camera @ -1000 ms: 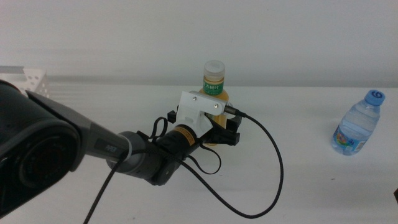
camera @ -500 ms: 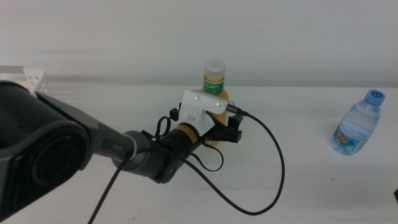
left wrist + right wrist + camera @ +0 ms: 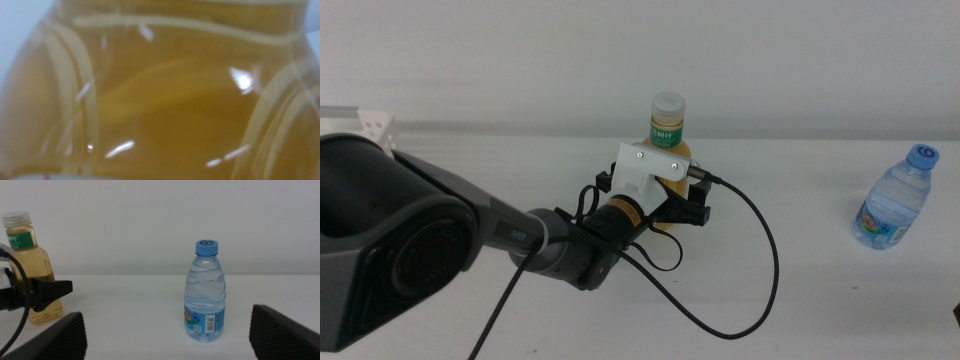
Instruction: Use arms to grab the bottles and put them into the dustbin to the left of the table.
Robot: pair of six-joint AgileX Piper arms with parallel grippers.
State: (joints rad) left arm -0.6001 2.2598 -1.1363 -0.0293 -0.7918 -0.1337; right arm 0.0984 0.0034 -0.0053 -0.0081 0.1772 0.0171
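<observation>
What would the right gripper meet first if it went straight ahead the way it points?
Probably the water bottle, standing upright between the open jaws of the right gripper, ahead on the table; depth is unclear.

Two bottles on one table (image 3: 820,300): one juice bottle (image 3: 667,130), one water bottle (image 3: 895,198). One basket (image 3: 377,127). Two grippers: left (image 3: 682,214), right (image 3: 165,330).
</observation>
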